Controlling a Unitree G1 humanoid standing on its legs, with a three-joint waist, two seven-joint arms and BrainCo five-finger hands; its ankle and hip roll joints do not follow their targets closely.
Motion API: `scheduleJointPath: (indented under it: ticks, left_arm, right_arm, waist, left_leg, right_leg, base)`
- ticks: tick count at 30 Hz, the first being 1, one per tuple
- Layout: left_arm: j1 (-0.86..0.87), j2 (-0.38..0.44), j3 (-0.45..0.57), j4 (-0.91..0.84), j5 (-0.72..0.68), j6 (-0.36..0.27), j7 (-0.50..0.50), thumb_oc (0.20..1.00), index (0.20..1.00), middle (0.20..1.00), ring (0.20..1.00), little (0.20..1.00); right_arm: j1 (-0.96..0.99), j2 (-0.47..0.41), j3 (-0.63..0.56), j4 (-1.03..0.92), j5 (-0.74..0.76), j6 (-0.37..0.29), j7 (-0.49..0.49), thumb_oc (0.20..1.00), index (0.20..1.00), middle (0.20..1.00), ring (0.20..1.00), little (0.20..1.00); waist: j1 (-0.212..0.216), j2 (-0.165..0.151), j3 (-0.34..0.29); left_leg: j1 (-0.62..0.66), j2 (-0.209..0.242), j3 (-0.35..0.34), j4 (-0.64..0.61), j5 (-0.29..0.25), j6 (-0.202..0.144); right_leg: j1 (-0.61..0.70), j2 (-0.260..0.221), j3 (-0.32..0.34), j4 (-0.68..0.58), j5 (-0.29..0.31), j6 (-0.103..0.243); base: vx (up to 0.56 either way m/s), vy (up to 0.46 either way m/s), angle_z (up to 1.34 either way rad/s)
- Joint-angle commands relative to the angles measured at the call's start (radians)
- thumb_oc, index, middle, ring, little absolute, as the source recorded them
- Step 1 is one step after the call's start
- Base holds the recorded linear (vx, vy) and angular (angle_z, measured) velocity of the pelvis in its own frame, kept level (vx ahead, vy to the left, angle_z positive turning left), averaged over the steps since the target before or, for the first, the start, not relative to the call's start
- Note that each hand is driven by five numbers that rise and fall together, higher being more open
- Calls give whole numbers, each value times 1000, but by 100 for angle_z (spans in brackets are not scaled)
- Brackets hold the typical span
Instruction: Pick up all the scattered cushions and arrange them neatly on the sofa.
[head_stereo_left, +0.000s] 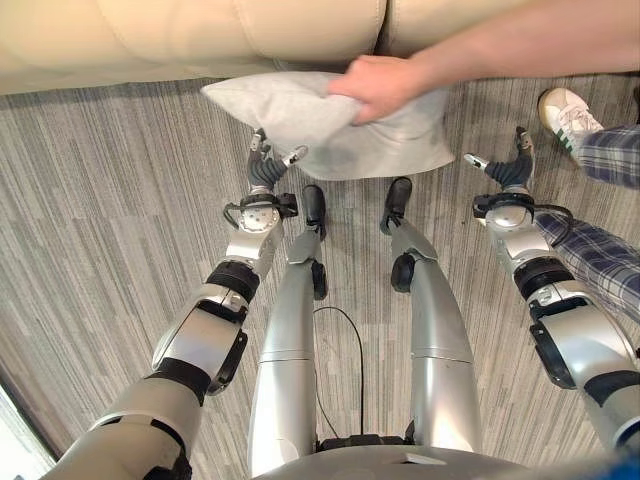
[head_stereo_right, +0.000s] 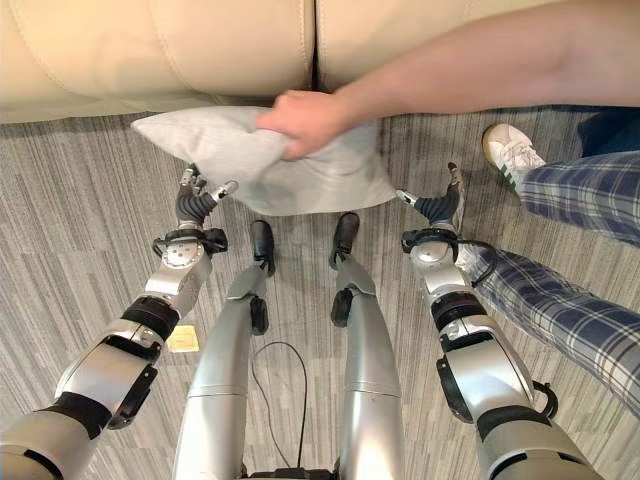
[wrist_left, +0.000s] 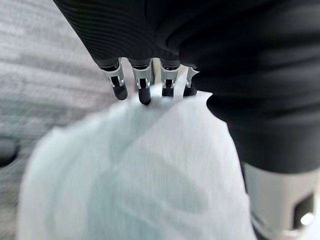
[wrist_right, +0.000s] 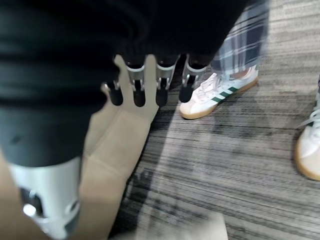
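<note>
- Cushion (head_stereo_left: 330, 125), pale grey, lay on the carpet (head_stereo_left: 100, 200) just before the sofa (head_stereo_left: 200, 35), gripped by a person's hand (head_stereo_left: 382, 87).
- Left hand (head_stereo_left: 268, 165) touched its edge, fingers relaxed.
- Right hand (head_stereo_left: 508, 165) hovered beside, fingers loosely apart.

The cushion (head_stereo_left: 300, 115) is matt pale grey woven cloth, soft and creased. The sofa (head_stereo_left: 200, 35) looks like smooth cream leather with a faint sheen. The floor (head_stereo_left: 110, 230) is rough, streaked grey carpet. The shoe (wrist_right: 220, 92) is smooth white leather, the trousers (head_stereo_right: 580, 320) checked cloth.
</note>
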Motion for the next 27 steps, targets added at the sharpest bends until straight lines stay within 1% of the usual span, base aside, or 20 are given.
scheduleJointPath:
  ticks: [1, 3, 6, 9, 13, 17, 21, 27]
  left_arm:
    - [70, -21, -14, 13, -7, -13, -30, 1000, 1000, 1000, 1000, 1000]
    - [39, -25, -26, 19, 0, -8, -33, 1000, 1000, 1000, 1000, 1000]
    - [37, -30, -29, 13, 2, -10, -31, 1000, 1000, 1000, 1000, 1000]
    - [39, -35, -30, -1, 10, -12, -29, 1000, 1000, 1000, 1000, 1000]
    - [40, -44, -31, 1, 11, -13, -31, 1000, 1000, 1000, 1000, 1000]
    - [55, -43, -27, -12, 32, -12, -27, 1000, 1000, 1000, 1000, 1000]
    - [114, -40, -9, -59, 58, -12, -29, 1000, 1000, 1000, 1000, 1000]
    - [282, 5, 47, -100, 154, 5, -56, 1000, 1000, 1000, 1000, 1000]
  right_arm:
    - [63, -24, 51, -32, 53, -52, 4, 1000, 1000, 1000, 1000, 1000]
    - [44, -15, 66, -42, 53, -55, 6, 1000, 1000, 1000, 1000, 1000]
    - [44, -8, 71, -48, 46, -57, 6, 1000, 1000, 1000, 1000, 1000]
    - [58, -4, 67, -54, 35, -56, 6, 1000, 1000, 1000, 1000, 1000]
    - [64, 6, 72, -40, 23, -59, 14, 1000, 1000, 1000, 1000, 1000]
    - [81, 4, 70, -52, 10, -61, 21, 1000, 1000, 1000, 1000, 1000]
    - [128, -2, 51, -80, -8, -61, 31, 1000, 1000, 1000, 1000, 1000]
    - [268, -5, 6, -134, -59, -63, 81, 1000, 1000, 1000, 1000, 1000]
  waist:
    - [-24, 29, -131]
    - [-30, 30, -138]
    - [-30, 31, -143]
    - [-31, 35, -152]
    - [-27, 38, -182]
    - [-24, 40, -195]
    - [-13, 43, -210]
    - [18, 46, -245]
  left_leg:
    - [-91, 5, -117, 14, -49, -41]
    - [-119, 5, -117, 12, -44, -40]
    - [-126, 4, -119, 9, -41, -39]
    - [-126, 6, -121, 4, -37, -46]
    - [-124, 1, -122, -23, -28, -55]
    - [-112, 1, -124, -49, -19, -60]
    - [-83, 0, -129, -72, -10, -66]
    - [75, -1, -140, -191, 26, -94]
  right_leg:
    - [-36, -22, 40, 0, -14, 141]
    - [-64, -22, 39, 4, -11, 145]
    - [-73, -21, 38, 7, -12, 145]
    - [-71, -22, 34, 5, -15, 145]
    - [-73, -19, 31, -10, -12, 147]
    - [-64, -18, 29, -24, -10, 151]
    - [-38, -18, 19, -35, -12, 152]
    - [108, -23, -20, -98, -11, 161]
  base:
    - [0, 0, 0]
    - [0, 0, 0]
    - [6, -11, 1]
    - [3, -25, 2]
    - [1, -1, 1]
    - [4, -1, 1]
    - [1, -12, 4]
    - [8, -29, 9]
